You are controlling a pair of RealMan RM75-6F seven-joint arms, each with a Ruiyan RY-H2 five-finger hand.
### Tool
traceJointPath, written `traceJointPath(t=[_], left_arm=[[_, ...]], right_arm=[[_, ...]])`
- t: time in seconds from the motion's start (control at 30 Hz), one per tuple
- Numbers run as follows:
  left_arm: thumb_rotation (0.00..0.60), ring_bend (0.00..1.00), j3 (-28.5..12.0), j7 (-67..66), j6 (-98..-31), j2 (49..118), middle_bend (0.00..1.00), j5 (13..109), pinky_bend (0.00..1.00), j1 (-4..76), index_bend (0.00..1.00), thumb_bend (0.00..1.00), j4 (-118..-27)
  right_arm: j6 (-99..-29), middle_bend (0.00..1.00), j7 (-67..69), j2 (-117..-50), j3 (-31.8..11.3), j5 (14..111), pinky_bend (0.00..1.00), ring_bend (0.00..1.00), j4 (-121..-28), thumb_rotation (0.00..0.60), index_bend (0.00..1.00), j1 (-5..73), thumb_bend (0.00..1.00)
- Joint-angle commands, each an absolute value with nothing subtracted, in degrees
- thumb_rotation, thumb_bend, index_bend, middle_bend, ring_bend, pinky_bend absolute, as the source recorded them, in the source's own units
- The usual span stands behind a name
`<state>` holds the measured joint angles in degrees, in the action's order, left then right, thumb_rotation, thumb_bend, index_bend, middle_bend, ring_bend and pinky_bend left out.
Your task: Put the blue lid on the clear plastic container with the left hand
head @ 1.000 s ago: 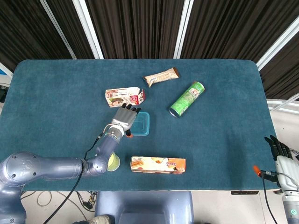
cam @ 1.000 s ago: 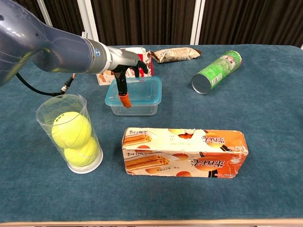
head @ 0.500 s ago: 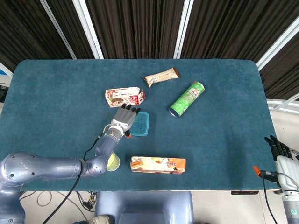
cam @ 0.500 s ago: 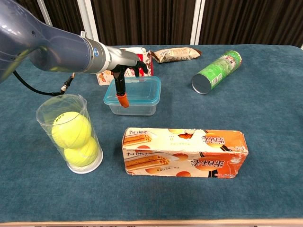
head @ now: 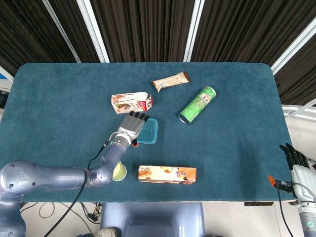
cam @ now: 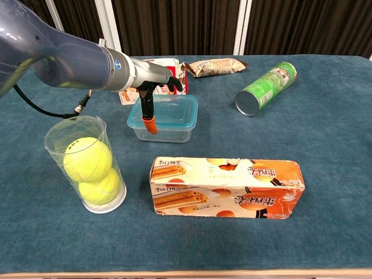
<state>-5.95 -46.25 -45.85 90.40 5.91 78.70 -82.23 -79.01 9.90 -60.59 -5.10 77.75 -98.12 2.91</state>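
Observation:
The blue lid (head: 149, 131) (cam: 170, 108) lies flat on top of the clear plastic container (cam: 167, 133) near the table's middle. My left hand (head: 132, 126) (cam: 156, 86) hovers over the lid's left edge with its fingers spread. The orange-tipped thumb hangs down against the container's front left corner, and the other fingers reach over the rear rim. I cannot tell whether they touch the lid. My right hand (head: 296, 162) stays off the table at the lower right of the head view, fingers extended and holding nothing.
A clear tube with tennis balls (cam: 87, 165) stands left of a long orange biscuit box (cam: 226, 187). Behind the container lie a red-and-white carton (head: 131, 102), a wrapped snack bar (head: 170, 81) and a green can (cam: 266, 87) on its side.
The container and lid slid slightly to the left under my left hand. The hand's fingers have lifted a little at the rear rim. The right hand has not moved.

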Motion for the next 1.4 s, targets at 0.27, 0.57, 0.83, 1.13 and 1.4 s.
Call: traceJointPath(t=[0.27, 0.57, 0.83, 1.13, 1.4], left_arm=[[0.600, 0.00, -6.1, -45.8, -50.3, 87.5, 0.03, 11.3, 0.00, 78.2, 0.05, 0.10, -87.2], [0.600, 0.00, -8.0, -41.9, -54.6, 87.7, 0.23, 20.3, 0.02, 75.9, 0.18, 0.23, -87.9], [0.600, 0.03, -9.8, -37.4, -50.9, 89.2, 0.39, 26.7, 0.10, 74.8, 0.43, 0.38, -82.6], [0.600, 0.07, -11.3, -34.0, -46.9, 91.5, 0.47, 27.0, 0.12, 74.2, 0.53, 0.43, -77.2], [0.600, 0.10, -11.8, -34.4, -43.9, 93.5, 0.51, 23.5, 0.13, 75.6, 0.55, 0.43, -72.9]], right_arm=[[-79.0, 0.00, 9.7, -60.7, -5.0, 78.0, 0.00, 0.00, -98.2, 0.600, 0.10, 2.9, 0.29], [-79.3, 0.00, 9.3, -60.9, -5.2, 77.3, 0.00, 0.00, -98.2, 0.600, 0.10, 2.8, 0.29], [-79.1, 0.00, 9.5, -60.9, -5.5, 76.6, 0.00, 0.00, -98.4, 0.600, 0.10, 2.8, 0.29], [-78.9, 0.00, 9.8, -60.8, -5.6, 76.1, 0.00, 0.00, -98.7, 0.600, 0.10, 2.7, 0.29], [-78.5, 0.00, 9.6, -60.7, -5.7, 75.3, 0.00, 0.00, -99.0, 0.600, 0.10, 2.7, 0.29]])
